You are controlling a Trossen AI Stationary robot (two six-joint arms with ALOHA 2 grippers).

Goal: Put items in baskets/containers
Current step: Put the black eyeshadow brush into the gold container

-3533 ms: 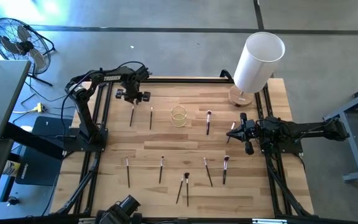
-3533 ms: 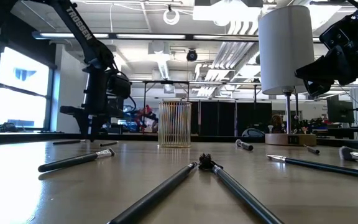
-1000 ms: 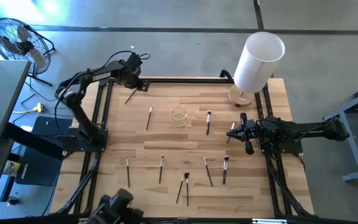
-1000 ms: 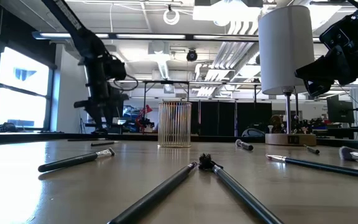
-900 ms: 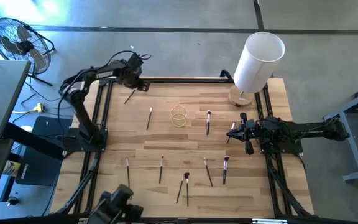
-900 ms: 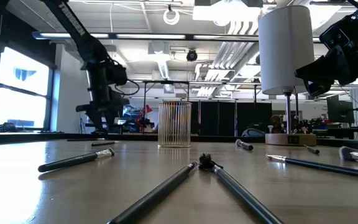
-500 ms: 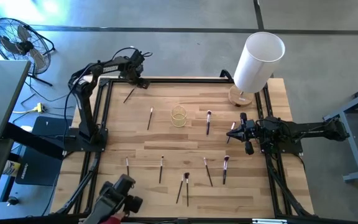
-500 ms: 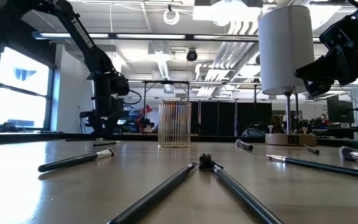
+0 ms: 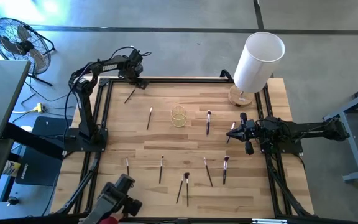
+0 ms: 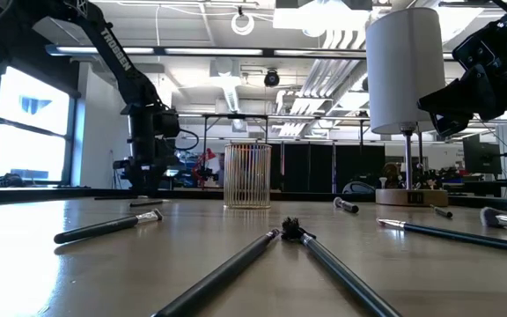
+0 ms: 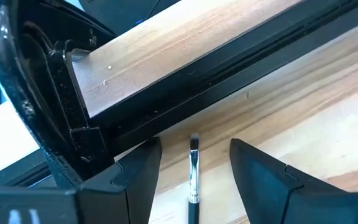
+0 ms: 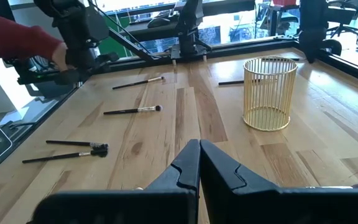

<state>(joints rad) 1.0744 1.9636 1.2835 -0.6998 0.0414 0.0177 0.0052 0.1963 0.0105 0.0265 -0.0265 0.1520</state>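
My left gripper (image 9: 135,81) is open over the table's far left corner. Its fingers stand on either side of a thin dark brush (image 11: 193,180) without touching it. That brush (image 9: 129,95) lies flat on the wood, its tip toward the black frame rail. My right gripper (image 12: 199,155) is shut and empty, raised above the table's right side (image 9: 232,132). The small yellowish ribbed cup (image 9: 178,116) stands upright mid-table, toward the far edge. Several more brushes lie flat on the table, among them one left of the cup (image 9: 150,117) and one right of it (image 9: 208,122).
A tall white cylinder (image 9: 257,62) on a round wooden base stands at the far right corner. Several brushes lie along the near half (image 9: 182,185). A person's red-sleeved hand holds a dark camera device at the near left edge (image 9: 120,198). Black frame rails border the table.
My left arm's elbow has swung toward the table while its gripper has moved toward the far edge, and the brush beneath it has shifted the same way. The hand-held camera at the near edge has shifted.
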